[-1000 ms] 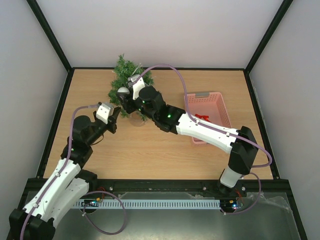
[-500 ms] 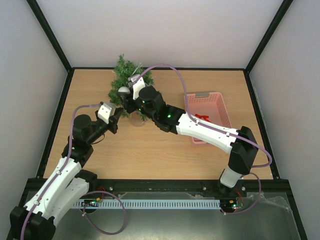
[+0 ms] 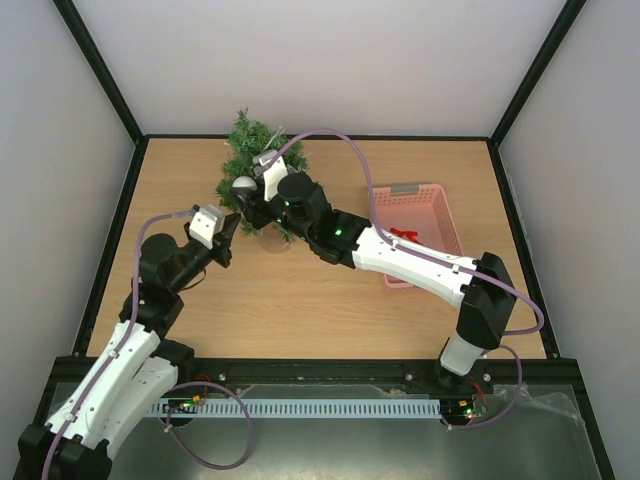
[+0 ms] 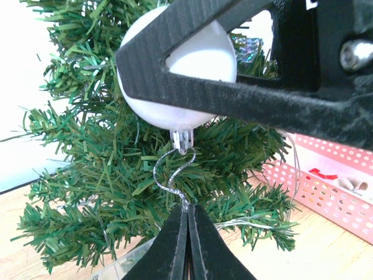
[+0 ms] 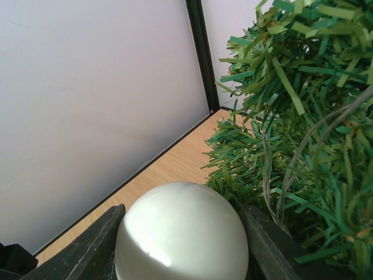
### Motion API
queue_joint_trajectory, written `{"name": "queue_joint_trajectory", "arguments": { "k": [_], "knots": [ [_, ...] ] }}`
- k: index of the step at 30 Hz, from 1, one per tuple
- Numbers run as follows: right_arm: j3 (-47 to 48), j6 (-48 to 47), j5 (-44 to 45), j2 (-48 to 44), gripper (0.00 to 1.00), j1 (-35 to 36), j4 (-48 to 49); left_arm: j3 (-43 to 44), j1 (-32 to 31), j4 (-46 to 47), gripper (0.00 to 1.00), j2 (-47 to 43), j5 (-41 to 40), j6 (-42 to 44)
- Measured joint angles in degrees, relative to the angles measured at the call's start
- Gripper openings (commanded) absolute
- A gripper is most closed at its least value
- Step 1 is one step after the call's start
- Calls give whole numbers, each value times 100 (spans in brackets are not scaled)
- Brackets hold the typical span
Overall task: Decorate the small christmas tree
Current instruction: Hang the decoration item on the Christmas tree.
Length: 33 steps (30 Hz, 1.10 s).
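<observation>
The small christmas tree [image 3: 255, 150] stands at the back of the table, its green branches filling the left wrist view [image 4: 105, 175] and the right side of the right wrist view [image 5: 303, 134]. My right gripper [image 3: 244, 192] is shut on a white ball ornament [image 3: 244, 183] held against the tree's left side. The ball [image 5: 182, 233] sits between both fingers [image 5: 99, 245]. A silver thread loop [image 4: 169, 172] hangs from the ball's [image 4: 178, 76] clear cap. My left gripper [image 4: 187, 211] is shut on that loop's lower end, just below the ball [image 3: 230, 232].
A pink basket [image 3: 432, 200] stands to the right of the tree with a red item [image 3: 403, 236] inside, and shows in the left wrist view [image 4: 326, 192]. The black frame and grey walls close in the table's back and sides.
The left arm's elbow has drifted slightly left. Both grippers keep their holds and the ball has not visibly moved.
</observation>
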Motion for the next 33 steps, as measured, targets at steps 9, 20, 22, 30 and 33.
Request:
{"name": "queue_joint_trajectory", "arguments": {
  "k": [9, 20, 22, 30, 33],
  "knots": [
    [-2, -28, 216, 0, 44, 0, 0, -20, 15, -70, 2, 293, 24, 2],
    [-4, -46, 258, 0, 44, 0, 0, -31, 24, 94, 2, 463, 354, -140],
    [-13, -48, 258, 0, 44, 0, 0, -33, 24, 136, 2, 476, 350, -168],
    [-50, -72, 382, 0, 44, -11, 4, -33, 31, 186, 2, 632, 133, -214],
    [-142, -83, 511, 0, 44, -15, 2, -33, 39, 188, 2, 658, 74, -216]
  ]
}}
